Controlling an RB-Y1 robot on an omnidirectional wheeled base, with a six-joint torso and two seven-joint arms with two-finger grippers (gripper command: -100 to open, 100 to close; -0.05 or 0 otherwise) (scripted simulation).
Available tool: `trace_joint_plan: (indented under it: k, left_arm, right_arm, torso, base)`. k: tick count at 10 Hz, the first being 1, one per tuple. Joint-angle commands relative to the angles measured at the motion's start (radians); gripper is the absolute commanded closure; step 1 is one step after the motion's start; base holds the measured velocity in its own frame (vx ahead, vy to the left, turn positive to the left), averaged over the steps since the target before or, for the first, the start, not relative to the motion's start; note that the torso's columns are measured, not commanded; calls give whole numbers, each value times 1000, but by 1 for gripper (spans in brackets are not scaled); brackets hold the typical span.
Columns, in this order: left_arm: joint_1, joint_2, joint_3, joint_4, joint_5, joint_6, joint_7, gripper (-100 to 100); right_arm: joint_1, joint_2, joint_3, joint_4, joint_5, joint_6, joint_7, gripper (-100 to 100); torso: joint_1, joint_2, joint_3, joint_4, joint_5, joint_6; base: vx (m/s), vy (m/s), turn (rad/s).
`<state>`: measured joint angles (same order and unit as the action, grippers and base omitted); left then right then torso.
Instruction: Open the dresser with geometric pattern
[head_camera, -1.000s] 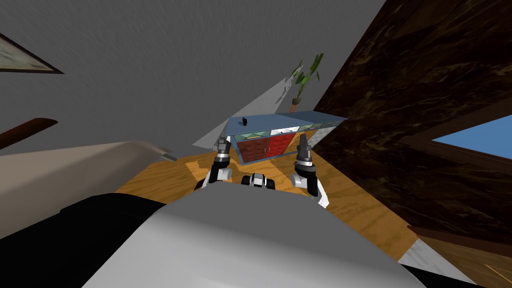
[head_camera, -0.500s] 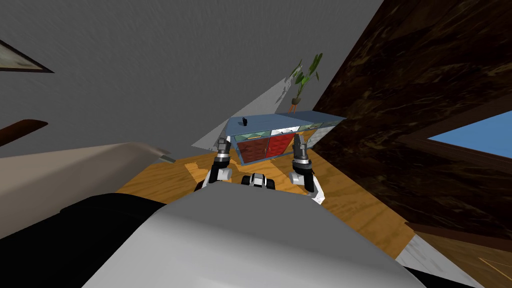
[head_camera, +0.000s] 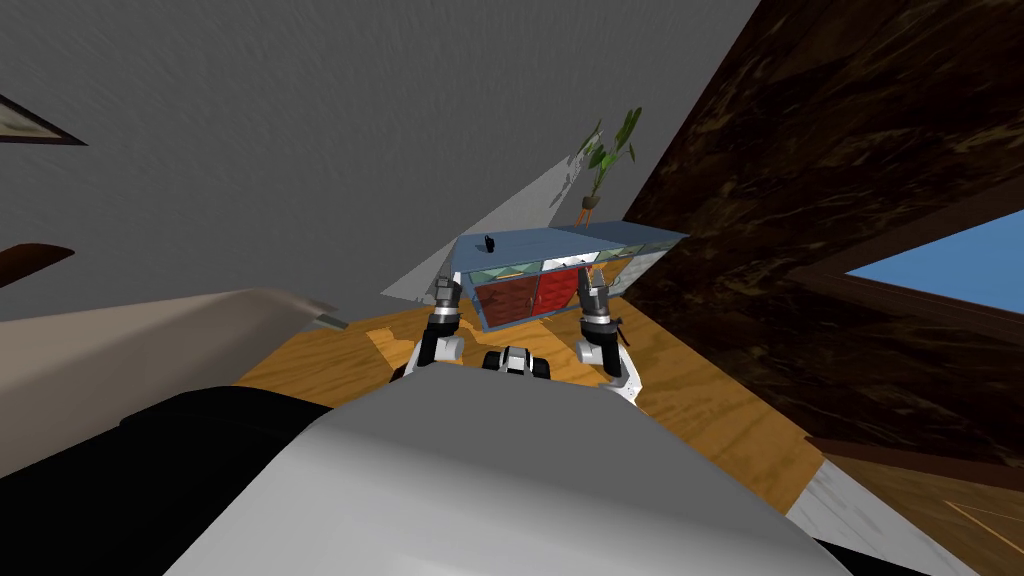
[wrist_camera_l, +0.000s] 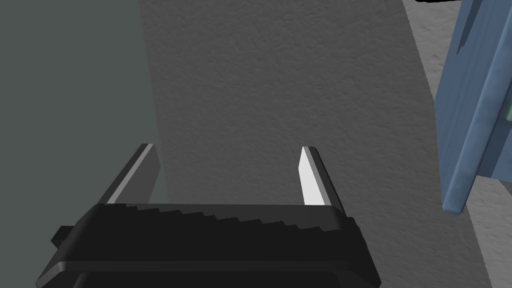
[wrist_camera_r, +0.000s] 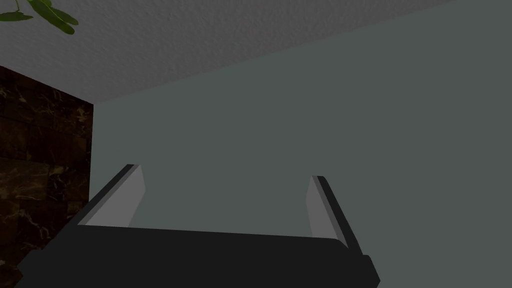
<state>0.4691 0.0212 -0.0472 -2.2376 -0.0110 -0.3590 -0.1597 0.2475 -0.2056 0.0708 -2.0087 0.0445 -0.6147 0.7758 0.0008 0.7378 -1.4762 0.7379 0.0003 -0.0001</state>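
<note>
Dresser (head_camera: 538, 290), blue top, red patterned doors shut: ahead, against the grey wall. Left pincer (wrist_camera_l: 227, 148), right pincer (wrist_camera_r: 222, 171): open, empty, short of it. Step, likely: approach. Next: reach a door handle.

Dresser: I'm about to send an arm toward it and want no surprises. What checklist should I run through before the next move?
1. Dresser in sight ahead, across the wooden floor: ok.
2. Its red patterned doors look shut, nothing opened yet: ok.
3. Left claw open and empty: ok.
4. Right claw open and empty: ok.
5. A claw lined up on a door: not ok. The dresser's blue edge sits off to the side of the left claw, and the right claw faces a grey surface.
6. Handle found: cannot tell.
</note>
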Motion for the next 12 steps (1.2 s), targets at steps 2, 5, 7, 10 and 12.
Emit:
trace_joint_plan:
  k: [2,5,7,10,12]
  left_arm:
    - [0,0,0,0,0,0,0,0]
    - [0,0,0,0,0,0,0,0]
    - [0,0,0,0,0,0,0,0]
    - [0,0,0,0,0,0,0,0]
    - [0,0,0,0,0,0,0,0]
  right_arm:
    - [-31,-2,10,39,22,-8,96,-100]
    - [-59,-3,18,74,41,-14,170,-100]
    - [-87,-4,26,111,61,-20,220,-100]
    - [-116,-4,34,150,82,-26,297,-100]
    - [-116,-4,34,150,82,-26,338,-100]
  torso:
    - [-1,0,0,0,0,0]
    - [0,0,0,0,0,0]
    - [-2,0,0,0,0,0]
    - [-2,0,0,0,0,0]
    - [0,0,0,0,0,0]
  base:
    - [9,37,-48]
    - [5,43,-34]
    - [7,37,-34]
    - [9,41,-32]
    - [5,37,-23]
